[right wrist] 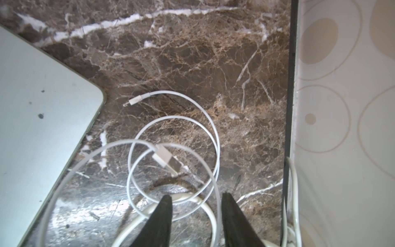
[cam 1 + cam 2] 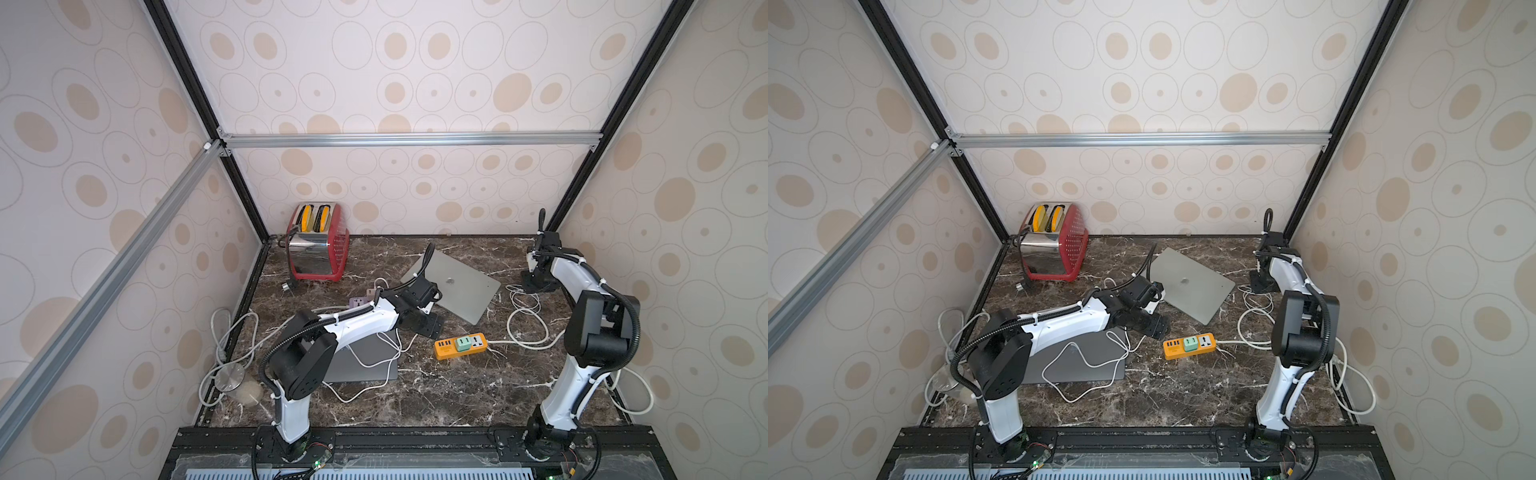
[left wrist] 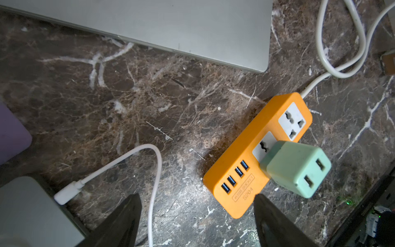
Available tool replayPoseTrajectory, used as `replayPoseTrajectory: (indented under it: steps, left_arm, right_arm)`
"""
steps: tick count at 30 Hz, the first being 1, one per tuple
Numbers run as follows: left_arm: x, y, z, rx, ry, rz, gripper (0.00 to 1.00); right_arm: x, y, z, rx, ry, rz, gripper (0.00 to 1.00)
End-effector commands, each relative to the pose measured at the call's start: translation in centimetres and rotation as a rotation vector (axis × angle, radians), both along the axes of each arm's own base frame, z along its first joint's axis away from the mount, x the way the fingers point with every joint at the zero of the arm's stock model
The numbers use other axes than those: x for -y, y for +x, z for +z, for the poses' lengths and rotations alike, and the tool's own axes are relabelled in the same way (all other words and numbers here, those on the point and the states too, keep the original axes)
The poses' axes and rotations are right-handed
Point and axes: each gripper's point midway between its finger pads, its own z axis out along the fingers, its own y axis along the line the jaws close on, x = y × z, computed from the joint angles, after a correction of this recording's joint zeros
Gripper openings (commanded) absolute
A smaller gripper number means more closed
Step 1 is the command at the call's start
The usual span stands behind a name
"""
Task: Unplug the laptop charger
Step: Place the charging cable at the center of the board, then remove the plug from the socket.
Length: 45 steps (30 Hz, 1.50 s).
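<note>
We record the grey laptop lying closed near the front left corner of the worktop. The charger cable loops over its lid and off onto the marble. In the left wrist view the cable's white connector sits against the laptop's edge and appears seated, not yet pulled.

The left gripper hangs low over the middle of the worktop, between that laptop and the orange power strip. Its fingers are spread wide and grip nothing. The charger cable runs across the marble between them, close to one finger.

A green adapter stands plugged into the power strip. The silver laptop lies closed toward the back edge, and a red toaster stands in the back left corner.

The right gripper is near the back right corner, above a loose white cable coiled on the marble. Its fingers stand apart and pinch nothing; a loop of the cable passes beneath the gap.
</note>
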Motion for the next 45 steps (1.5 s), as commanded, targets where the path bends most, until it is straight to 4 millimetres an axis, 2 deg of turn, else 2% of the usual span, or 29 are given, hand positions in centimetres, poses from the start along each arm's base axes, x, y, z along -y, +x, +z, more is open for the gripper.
replayPoseTrajectory:
  steps: [1, 7, 9, 12, 18, 22, 28, 31, 37, 45]
  left_arm:
    - [0.4, -0.9, 0.6, -0.03, -0.031, -0.022, 0.83]
    - [0.9, -2.4, 0.5, -0.034, -0.005, -0.049, 0.83]
    - [0.5, -2.6, 0.3, -0.038, 0.013, -0.035, 0.83]
    - [0.4, -3.0, -0.1, -0.048, 0.002, -0.025, 0.83]
    - [2.0, -3.3, -0.3, -0.093, -0.053, -0.046, 0.82]
    - [2.0, -3.4, -1.2, -0.113, -0.029, -0.035, 0.82]
    - [1.8, -3.5, -2.9, -0.13, 0.016, -0.03, 0.81]
    - [1.4, -3.7, -3.8, -0.135, 0.049, -0.023, 0.81]
    - [0.3, -4.2, -5.3, -0.158, 0.111, -0.009, 0.81]
    - [-0.2, -4.6, -6.0, -0.177, 0.122, 0.001, 0.81]
  right_arm:
    - [0.1, -1.0, 3.1, 0.054, 0.001, -0.009, 0.49]
    - [-0.5, -3.4, 6.3, 0.11, 0.02, -0.011, 0.54]
    - [-1.9, -4.5, 7.3, 0.145, 0.071, 0.004, 0.54]
    - [-5.3, -6.6, 8.4, 0.198, 0.182, 0.05, 0.54]
    - [-12.9, -10.8, 6.4, 0.183, 0.363, 0.161, 0.54]
    - [-17.5, -13.1, 5.5, 0.167, 0.435, 0.25, 0.54]
    - [-21.7, -16.3, 4.0, 0.099, 0.446, 0.349, 0.54]
    - [-22.9, -17.7, 3.2, 0.081, 0.431, 0.374, 0.54]
    - [-23.3, -19.4, 1.2, 0.044, 0.429, 0.386, 0.55]
    - [-23.8, -19.9, 0.2, 0.039, 0.368, 0.409, 0.56]
